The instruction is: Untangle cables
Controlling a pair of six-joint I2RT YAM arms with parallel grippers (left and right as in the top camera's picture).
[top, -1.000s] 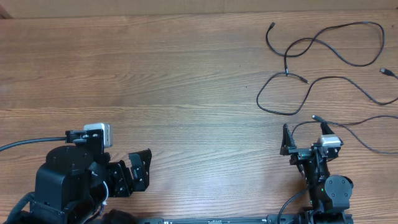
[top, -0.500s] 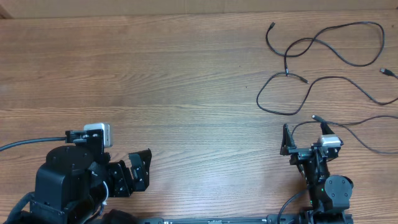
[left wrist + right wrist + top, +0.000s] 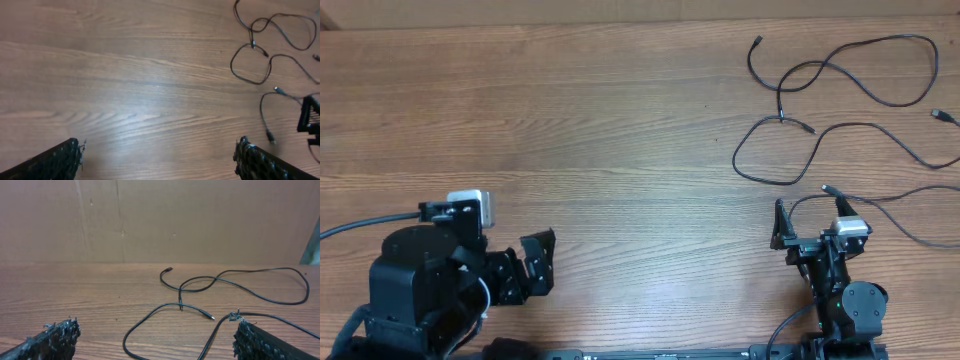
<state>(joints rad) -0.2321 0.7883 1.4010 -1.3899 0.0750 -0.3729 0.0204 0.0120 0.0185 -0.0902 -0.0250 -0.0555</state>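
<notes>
Three thin black cables lie spread out at the far right of the table. One [image 3: 757, 42] snakes along the back. A second forms a loop [image 3: 736, 158] in front of it, and the two cross near the middle. A third, with its plug [image 3: 827, 188], curls right in front of my right gripper [image 3: 810, 212]. That gripper is open and empty; in the right wrist view [image 3: 152, 342] the loop [image 3: 124, 341] lies ahead and the third cable [image 3: 212, 334] runs beside the right fingertip. My left gripper [image 3: 538, 262] is open and empty at the front left, far from the cables [image 3: 232, 67].
The wooden table [image 3: 620, 120] has a brown cardboard wall [image 3: 150, 220] behind its far edge. The right arm's gripper shows at the right edge of the left wrist view [image 3: 310, 115]. Another small plug [image 3: 940, 115] lies at the far right edge.
My left arm has shifted slightly left and away from the front edge. The right arm and the cables have not moved.
</notes>
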